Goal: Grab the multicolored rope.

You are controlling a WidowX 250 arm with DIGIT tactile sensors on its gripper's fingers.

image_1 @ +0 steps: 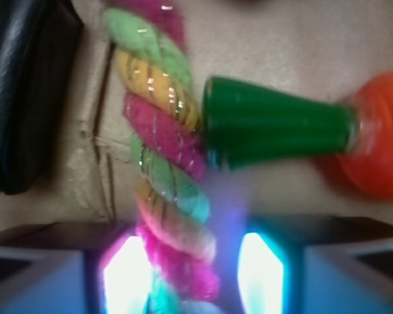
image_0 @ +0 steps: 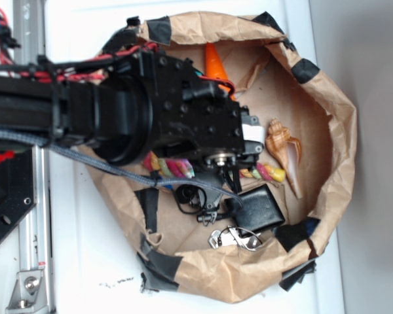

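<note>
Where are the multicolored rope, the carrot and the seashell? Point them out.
multicolored rope (image_1: 167, 170): wrist view, middle of its twisted length.
carrot (image_1: 275, 124): wrist view, green top.
seashell (image_0: 280, 145): exterior view, wide body.

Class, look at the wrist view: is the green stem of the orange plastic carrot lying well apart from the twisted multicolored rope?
No. The carrot's green stem presses right against the side of the twisted pink, yellow and green rope.

In the exterior view the robot arm (image_0: 118, 111) covers the middle of the multicolored rope (image_0: 170, 167), leaving only two short stretches showing, and hides most of the carrot's green top. The gripper itself is hidden there. In the wrist view the rope (image_1: 164, 150) runs off the top and bottom edges, the carrot (image_1: 380, 144) is blurred and cut by the right edge, and the gripper (image_1: 187, 275) fingers (image_1: 259, 278) glare, out of focus.
</note>
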